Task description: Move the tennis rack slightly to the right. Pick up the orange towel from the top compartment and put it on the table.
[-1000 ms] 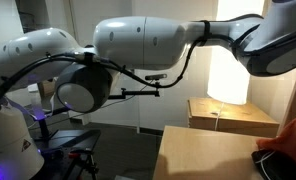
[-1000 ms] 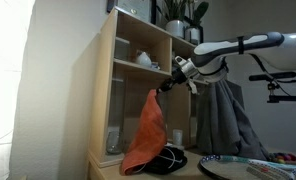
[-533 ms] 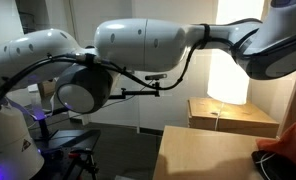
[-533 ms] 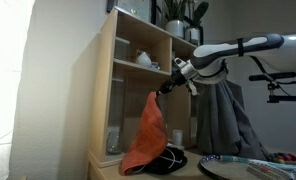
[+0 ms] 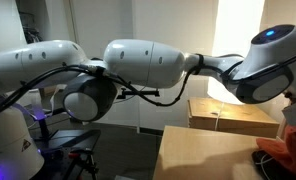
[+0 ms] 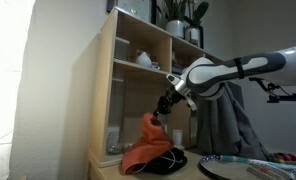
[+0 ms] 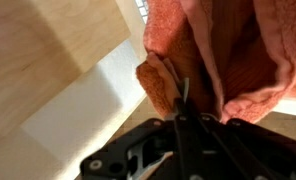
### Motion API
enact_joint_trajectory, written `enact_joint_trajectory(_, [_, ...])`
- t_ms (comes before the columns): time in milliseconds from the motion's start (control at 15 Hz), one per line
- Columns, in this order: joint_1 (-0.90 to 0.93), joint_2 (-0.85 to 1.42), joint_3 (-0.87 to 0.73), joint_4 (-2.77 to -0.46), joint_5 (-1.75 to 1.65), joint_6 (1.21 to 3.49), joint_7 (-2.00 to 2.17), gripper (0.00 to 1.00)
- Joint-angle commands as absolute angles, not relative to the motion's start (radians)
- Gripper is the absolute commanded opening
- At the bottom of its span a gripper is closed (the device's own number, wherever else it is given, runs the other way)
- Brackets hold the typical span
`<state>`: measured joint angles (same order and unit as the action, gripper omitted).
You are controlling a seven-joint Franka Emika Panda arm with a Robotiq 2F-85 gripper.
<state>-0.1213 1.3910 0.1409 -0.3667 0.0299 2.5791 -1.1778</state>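
Note:
The orange towel (image 6: 148,148) hangs from my gripper (image 6: 164,105) in front of the wooden shelf unit (image 6: 128,70), and its lower part is bunched on the table on a dark object (image 6: 178,160). The gripper is shut on the towel's top. In the wrist view the towel (image 7: 228,50) fills the upper right, pinched between the closed fingers (image 7: 185,110). In an exterior view only an orange edge of the towel (image 5: 286,148) shows at the lower right. A tennis racket (image 6: 238,166) lies on the table to the right.
The wooden shelf holds white dishes (image 6: 142,58) in an upper compartment and plants (image 6: 178,15) on top. A grey cloth (image 6: 223,120) hangs behind the arm. A wooden box (image 5: 231,115) stands by a bright lamp. The arm's body (image 5: 138,65) fills that view.
The gripper has dropped lower with the towel, and the towel's bottom now piles up on the table. The arm has come down in the exterior view.

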Motion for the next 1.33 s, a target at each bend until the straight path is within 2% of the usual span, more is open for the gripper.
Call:
enact_joint_trajectory(0, [-0.099,1.427,0.096,-0.367,-0.019,2.601,-1.238,0.02])
enact_joint_trajectory(1267, [-0.060,1.482,0.064,-0.466,-0.111,2.573,-1.745,0.02])
